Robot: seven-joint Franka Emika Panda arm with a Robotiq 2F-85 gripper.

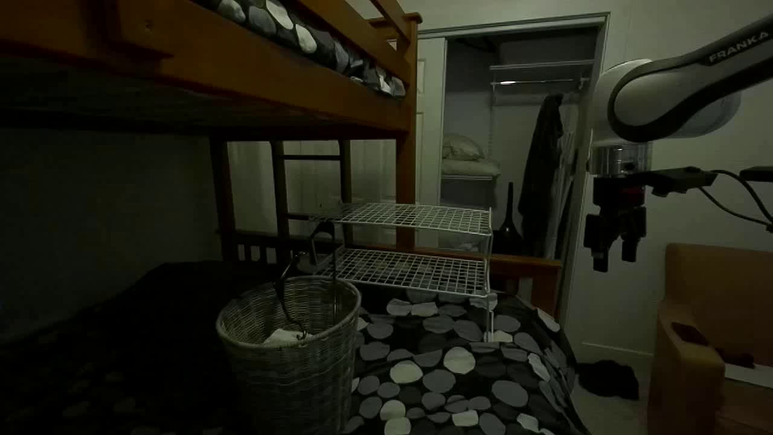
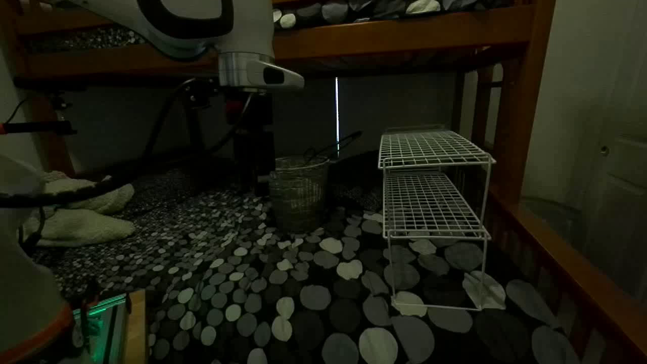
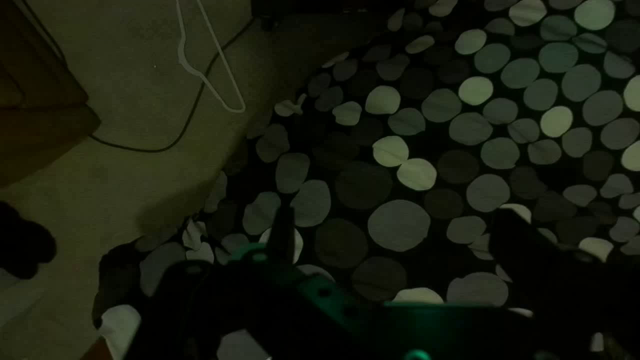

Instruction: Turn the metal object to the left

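Dotted black bedding point(image 3: 400, 125) lies beneath the Robotiq gripper point(image 3: 395, 225), whose fingers point(image 3: 284, 237) stand wide apart in the wrist view. In an exterior view, a wicker basket point(image 1: 302, 368) stands lower left of centre; beyond it, at mid-frame, the two-tier white wire-grid rack point(image 1: 416, 269) sits on the bedding, left of the gripper and well apart from it, with an open closet point(image 1: 513, 139) farther back.

Open air separates the gripper point(image 1: 615, 258) from the two-tier wire-grid rack point(image 2: 432, 199), with a slot between its tiers. Past a strip of dotted bedspread point(image 2: 351, 247), the woven laundry basket point(image 2: 299, 197) obstructs one side; the upper bunk rail point(image 2: 404, 38) limits room above.
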